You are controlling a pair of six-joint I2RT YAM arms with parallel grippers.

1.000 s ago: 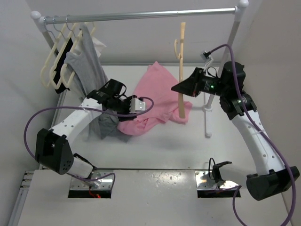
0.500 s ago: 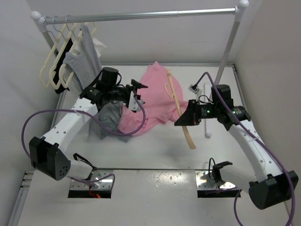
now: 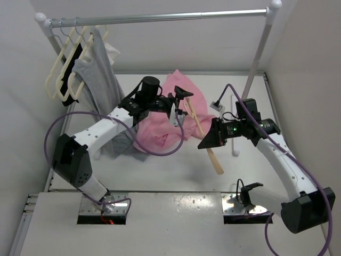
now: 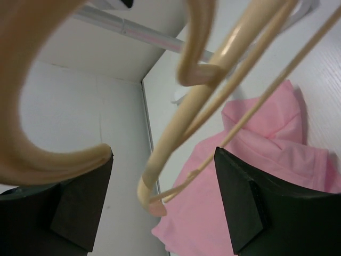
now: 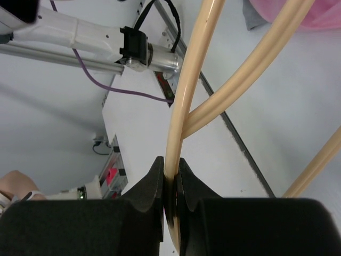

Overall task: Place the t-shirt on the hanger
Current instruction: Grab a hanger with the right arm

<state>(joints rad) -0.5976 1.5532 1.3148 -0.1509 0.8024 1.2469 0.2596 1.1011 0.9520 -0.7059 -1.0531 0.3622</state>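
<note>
Here the right jaws are pinched tight on a thin arm of the hanger, holding it tilted above the surface. The left jaws stand wide apart with the hanger's hook end between them, gripping nothing. The t-shirt lies crumpled on the surface below the left jaws

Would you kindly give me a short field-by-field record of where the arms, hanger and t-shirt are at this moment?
left gripper: open, above the t-shirt, hanger's upper end between its fingers, not clamped
right gripper: shut on one thin arm of the hanger
hanger: tilted, upper end over the t-shirt
t-shirt: crumpled on the table, not on the hanger
rack: holds cream hangers and a gray garment
</note>
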